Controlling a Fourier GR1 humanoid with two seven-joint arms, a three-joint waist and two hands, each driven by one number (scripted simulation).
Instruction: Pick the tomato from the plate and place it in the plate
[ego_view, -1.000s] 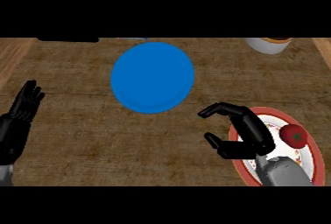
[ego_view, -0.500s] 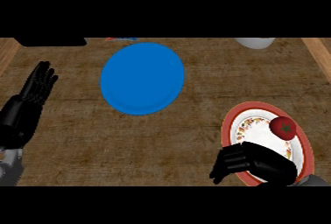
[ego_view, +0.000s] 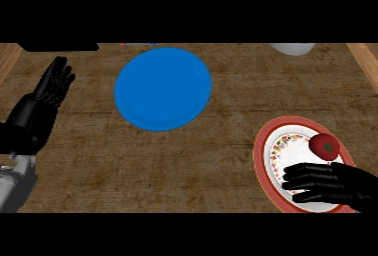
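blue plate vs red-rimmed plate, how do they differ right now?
The blue plate is plain solid blue; the red-rimmed plate has a white, patterned centre. The blue plate holds nothing; the red-rimmed plate carries the tomato. The right robot hand covers part of the red-rimmed plate; nothing covers the blue plate. Both lie flat on the counter.

Kitchen: plates (ego_view: 163, 89) on wooden counter (ego_view: 221, 145)

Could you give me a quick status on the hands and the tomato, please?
Right hand over red-rimmed plate, fingers curled, holding nothing. Tomato on that plate, just beyond the fingers. Left hand open, resting at left edge. Blue plate unobstructed.
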